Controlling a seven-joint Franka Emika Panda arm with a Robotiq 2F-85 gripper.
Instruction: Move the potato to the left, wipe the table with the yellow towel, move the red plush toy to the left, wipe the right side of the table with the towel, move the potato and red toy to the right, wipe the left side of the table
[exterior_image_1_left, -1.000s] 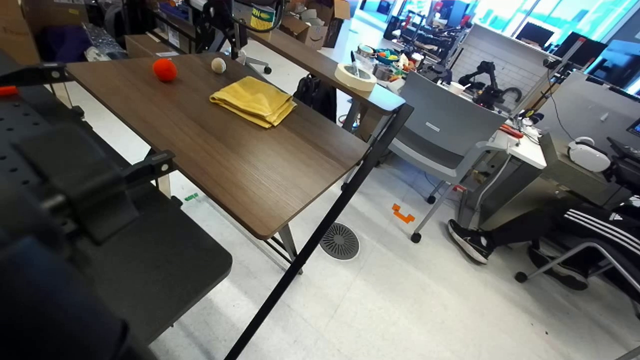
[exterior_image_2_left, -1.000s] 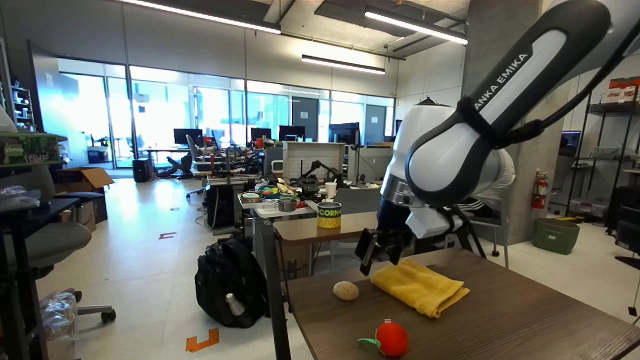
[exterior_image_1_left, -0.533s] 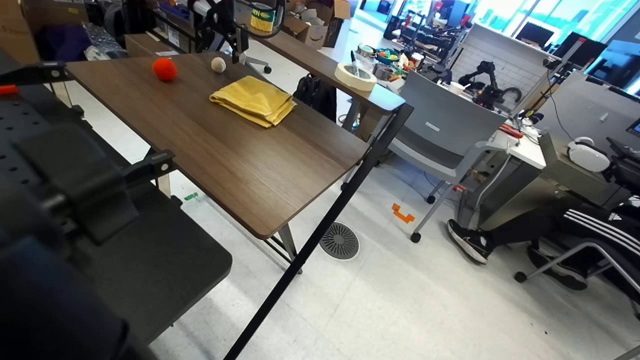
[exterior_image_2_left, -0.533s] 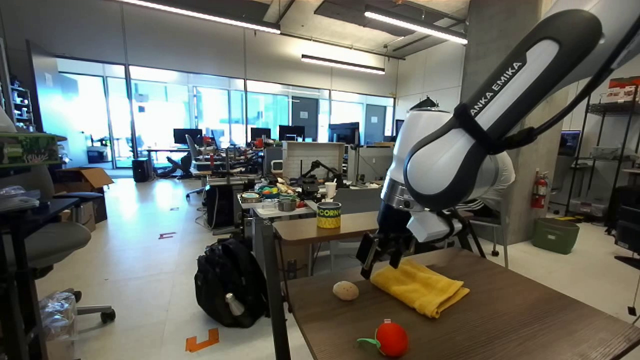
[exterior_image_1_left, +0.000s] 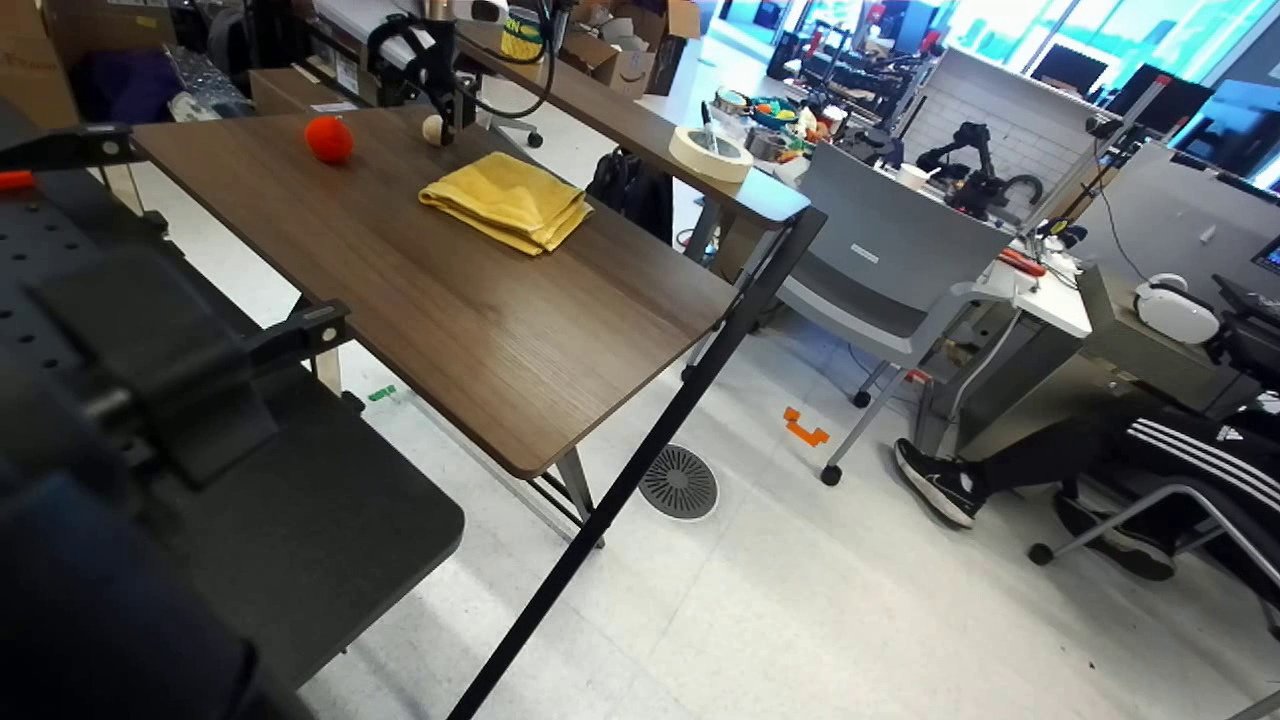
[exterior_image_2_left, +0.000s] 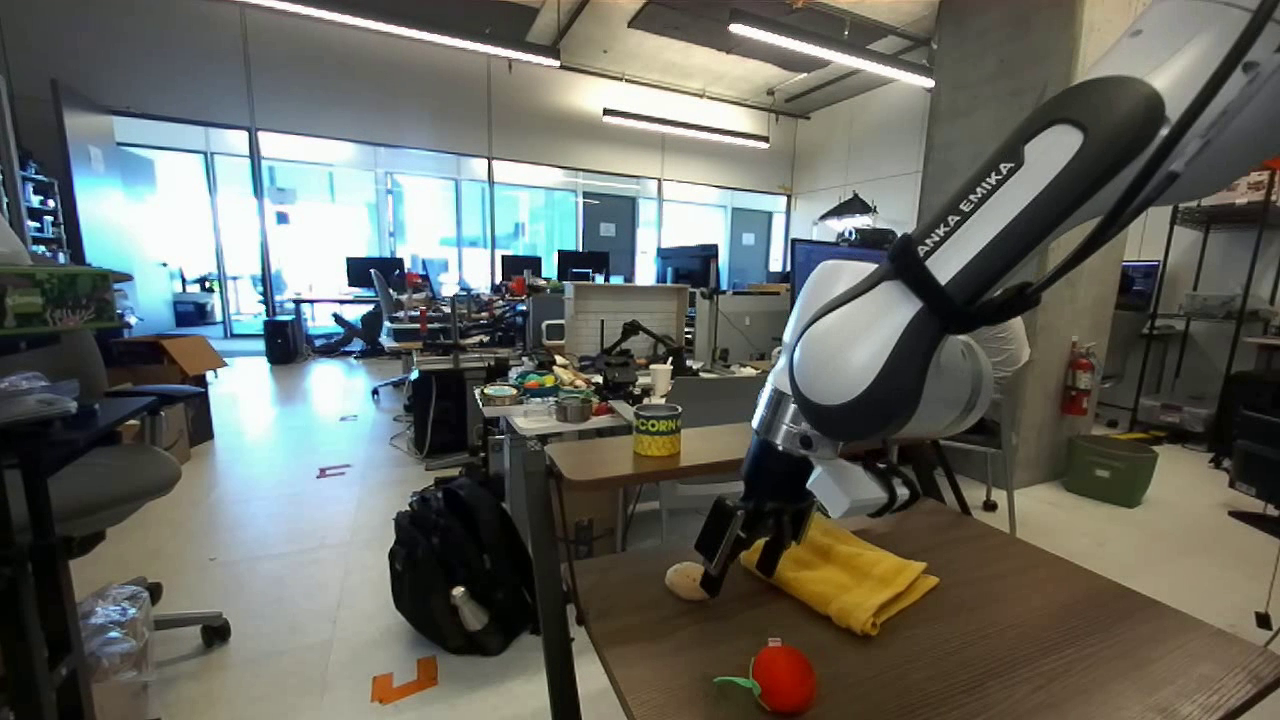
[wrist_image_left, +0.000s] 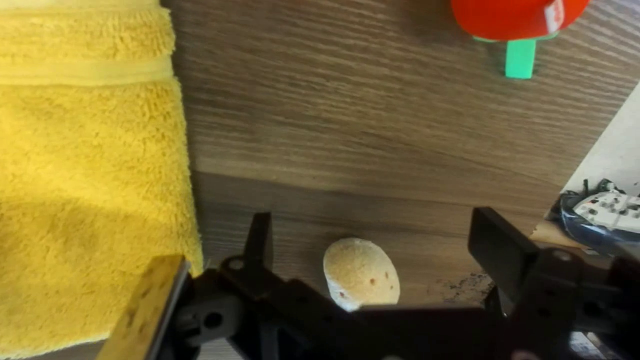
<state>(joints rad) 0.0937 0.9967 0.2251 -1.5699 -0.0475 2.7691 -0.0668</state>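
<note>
Wrist view: your gripper (wrist_image_left: 372, 240) stands along the lower border, jaws wide apart and nothing clamped; the potato (wrist_image_left: 361, 272) shows between them, with wood visible on both sides of it. Check the pose in an exterior view: your arm (exterior_image_2_left: 990, 220) reaches in from the upper right and slopes down to the wrist; the gripper hangs tilted below it, tips directed down toward the table (exterior_image_2_left: 1000, 620); one jaw overlaps the potato's outline there, and contact cannot be told. Locate the potato near the table corner where a short edge meets a long edge; the yellow towel (exterior_image_2_left: 845, 575) lies folded close to that long edge, partly behind the gripper; the red plush toy (exterior_image_1_left: 329, 140) rests near the same short edge, well apart from the jaws. Read "ANKA EMIKA" in pale letters on the arm's dark band; read "CORN" on the can (exterior_image_2_left: 657, 432), which stands on a narrow brown counter (exterior_image_2_left: 590, 461) beyond the long edge; the print on the toy's white tag (wrist_image_left: 554, 16) is too blurred to read.
</note>
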